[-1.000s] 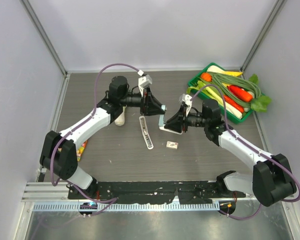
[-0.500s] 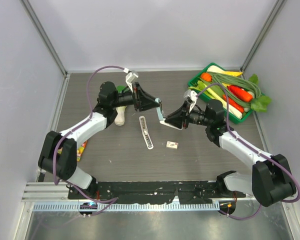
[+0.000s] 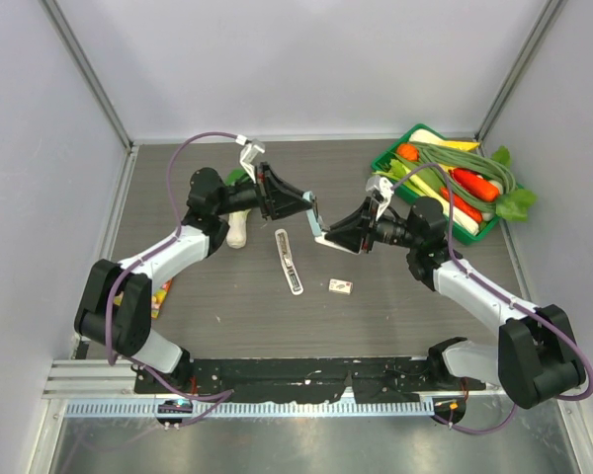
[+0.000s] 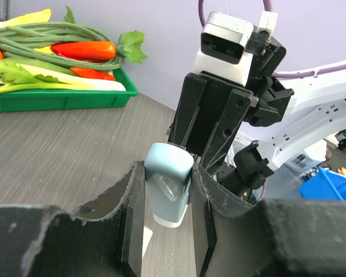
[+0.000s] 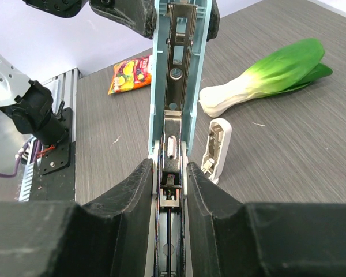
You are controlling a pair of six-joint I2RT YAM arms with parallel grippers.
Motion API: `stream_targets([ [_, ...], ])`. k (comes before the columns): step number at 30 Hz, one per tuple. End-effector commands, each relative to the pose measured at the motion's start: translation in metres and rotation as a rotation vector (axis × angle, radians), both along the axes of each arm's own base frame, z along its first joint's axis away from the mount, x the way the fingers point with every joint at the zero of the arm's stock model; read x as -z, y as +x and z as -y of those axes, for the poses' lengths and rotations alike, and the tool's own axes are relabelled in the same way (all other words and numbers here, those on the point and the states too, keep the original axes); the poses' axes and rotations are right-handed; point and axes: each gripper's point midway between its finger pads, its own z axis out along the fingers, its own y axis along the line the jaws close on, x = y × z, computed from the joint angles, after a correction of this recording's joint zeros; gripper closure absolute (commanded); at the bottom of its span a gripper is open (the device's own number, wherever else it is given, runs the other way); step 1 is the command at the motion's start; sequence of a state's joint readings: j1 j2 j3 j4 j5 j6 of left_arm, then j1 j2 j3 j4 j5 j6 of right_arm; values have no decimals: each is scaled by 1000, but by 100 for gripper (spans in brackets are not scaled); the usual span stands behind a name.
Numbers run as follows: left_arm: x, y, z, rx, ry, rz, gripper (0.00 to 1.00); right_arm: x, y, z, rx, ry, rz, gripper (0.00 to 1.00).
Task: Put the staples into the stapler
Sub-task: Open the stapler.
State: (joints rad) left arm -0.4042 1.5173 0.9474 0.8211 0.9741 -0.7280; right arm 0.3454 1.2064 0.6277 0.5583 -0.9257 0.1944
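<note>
A long white thing [image 3: 290, 262] lies open side up on the table's middle, untouched; it also shows beside the jaws in the right wrist view [image 5: 217, 147]. The staples [image 3: 341, 286] lie as a small box just right of it. Above them the pale blue stapler [image 3: 316, 219] with a metal channel [image 5: 179, 69] is held in the air between both grippers. My left gripper [image 3: 312, 209] is shut on its rounded blue end [image 4: 169, 187]. My right gripper [image 3: 328, 237] is shut on its white-edged lower end [image 5: 169, 167].
A green tray [image 3: 383, 168] of vegetables sits at the back right. A bok choy [image 3: 237, 229] lies under the left arm. A snack packet [image 3: 161, 294] rests near the left wall.
The left wrist has swung back to the left and the right gripper has drawn back a little, carrying the blue stapler slightly up and away. Both grips are unchanged.
</note>
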Motion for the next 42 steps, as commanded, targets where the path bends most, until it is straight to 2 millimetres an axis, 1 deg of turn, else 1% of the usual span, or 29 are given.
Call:
stream_targets([
  [1, -47, -8, -4, -11, -71, 236, 100, 11, -12, -1, -59, -26, -50, 99],
  [4, -43, -15, 1, 24, -53, 245, 100, 11, -16, -4, -84, -33, -50, 99],
  [9, -34, -26, 8, 81, -23, 254, 100, 9, -19, -7, -102, -42, -40, 88],
  [12, -27, -35, 13, 120, 0, 259, 100, 10, -21, -8, -113, -47, -43, 82],
  [14, -22, -40, 16, 145, 13, 260, 100, 11, -23, -10, -125, -54, -38, 80],
  [20, -14, -49, 22, 198, 41, 252, 100, 14, -28, -13, -156, -76, -34, 72],
  [22, -12, -50, 24, 205, 49, 257, 100, 16, -29, -14, -163, -83, -38, 67],
  [25, -10, -52, 25, 214, 57, 254, 100, 18, -30, -14, -170, -97, -37, 64],
  [26, -11, -51, 25, 212, 56, 260, 100, 19, -31, -15, -177, -101, -38, 64],
  [27, -11, -51, 25, 211, 57, 257, 100, 21, -32, -15, -182, -110, -38, 70],
  [29, -12, -50, 25, 203, 56, 259, 100, 22, -32, -15, -180, -115, -43, 75],
  [30, -13, -48, 25, 190, 55, 254, 100, 23, -32, -14, -179, -123, -33, 80],
  [33, -19, -40, 23, 146, 43, 242, 100, 24, -28, -13, -153, -132, -20, 86],
  [34, -28, -34, 21, 107, 15, 266, 100, 26, -24, -12, -121, -137, -19, 88],
  [35, -32, -27, 15, 76, -7, 230, 100, 27, -22, -11, -104, -137, -21, 88],
  [36, -37, -23, 11, 51, -28, 230, 100, 23, -19, -11, -89, -125, -4, 90],
  [37, -50, -16, 7, 8, -67, 259, 100, 26, -18, -10, -75, -122, -5, 91],
  [38, -54, -12, 2, -18, -86, 252, 100, 27, -17, -10, -57, -109, -36, 91],
  [39, -60, -5, -7, -48, -109, 234, 100, 23, -15, -10, -47, -95, -20, 92],
  [42, -78, 6, -25, -127, -177, 244, 100, 23, -13, -10, -25, -74, -45, 92],
])
